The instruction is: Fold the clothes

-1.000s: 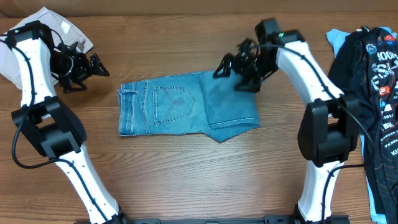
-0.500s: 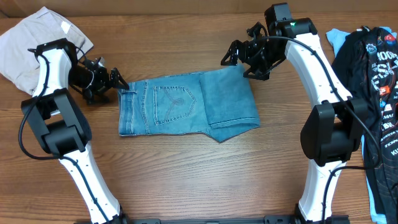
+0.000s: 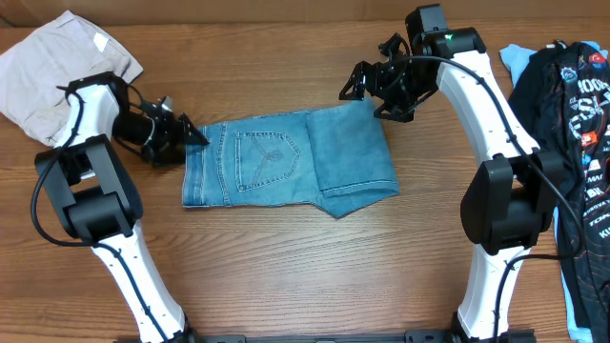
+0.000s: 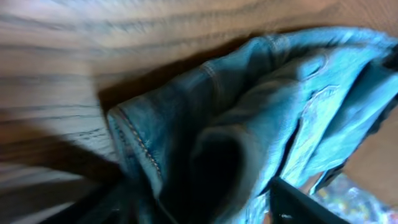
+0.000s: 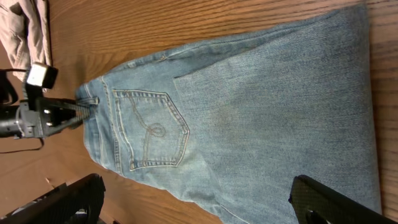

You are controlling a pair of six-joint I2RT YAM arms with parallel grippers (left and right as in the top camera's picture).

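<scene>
The light-blue denim jeans (image 3: 286, 157) lie folded into a short rectangle at the table's middle, one back pocket facing up. My left gripper (image 3: 191, 133) is at the waistband's far left corner. In the left wrist view its jaws (image 4: 199, 205) are open with the denim waistband (image 4: 205, 124) between them. My right gripper (image 3: 367, 90) is open and empty, held just above the far right corner of the jeans. The right wrist view shows the jeans (image 5: 249, 112) spread below its wide-open fingers (image 5: 199, 199).
Beige trousers (image 3: 48, 67) lie bunched at the far left corner. A black printed tee (image 3: 581, 114) lies over a pale-blue garment (image 3: 515, 59) at the right edge. Bare wooden table (image 3: 305, 267) lies in front of the jeans.
My left gripper has moved right from near the beige trousers to the jeans' waistband corner. My right gripper rose off the jeans' far right corner and has held still since.
</scene>
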